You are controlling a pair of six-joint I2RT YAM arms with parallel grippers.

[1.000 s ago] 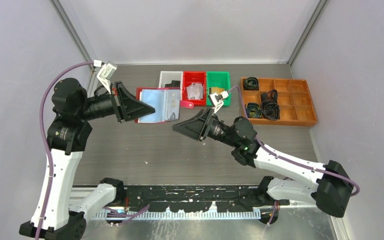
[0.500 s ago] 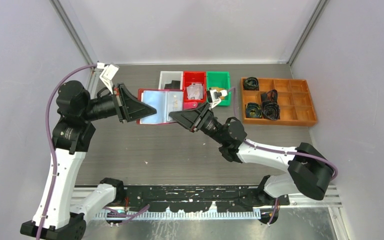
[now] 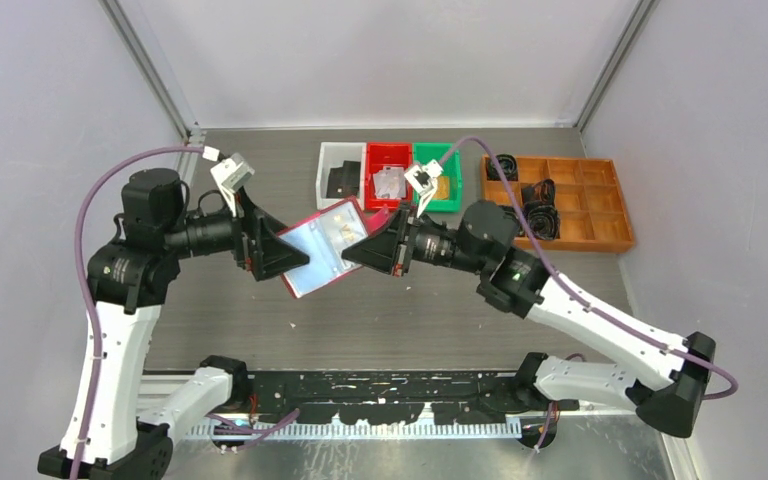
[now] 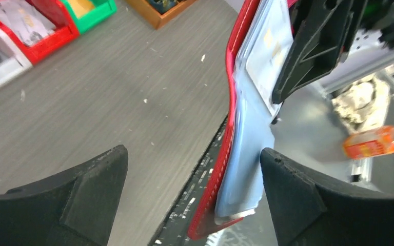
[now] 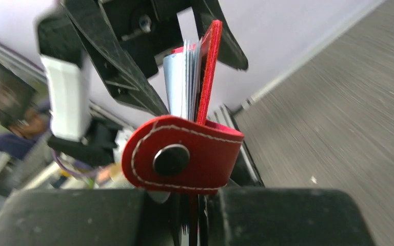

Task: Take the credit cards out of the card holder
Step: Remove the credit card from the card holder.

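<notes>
The red card holder (image 3: 312, 282) hangs open and tilted above the table, its pale blue pocket pages (image 4: 246, 169) facing up. A pale credit card (image 3: 340, 222) with small gold print shows through a pocket; other cards I cannot make out. My right gripper (image 5: 195, 218) is shut on the holder's edge just under the red snap strap (image 5: 182, 154). Around the holder's other end my left gripper (image 4: 194, 205) stands open. The pages lie close to its right finger (image 4: 297, 205), and no grip shows. In the top view the left gripper (image 3: 298, 262) and the right gripper (image 3: 353, 250) face each other across the holder.
White bin (image 3: 332, 158), red bin (image 3: 374, 160) and green bin (image 3: 448, 155) stand in a row at the back. An orange compartment tray (image 3: 600, 232) with black coiled items is at the back right. Grey walls close in on both sides.
The holder was held above the table in my shut left gripper. My right gripper came in and shut on its right edge. The holder is now tilted, and the left gripper has opened.
</notes>
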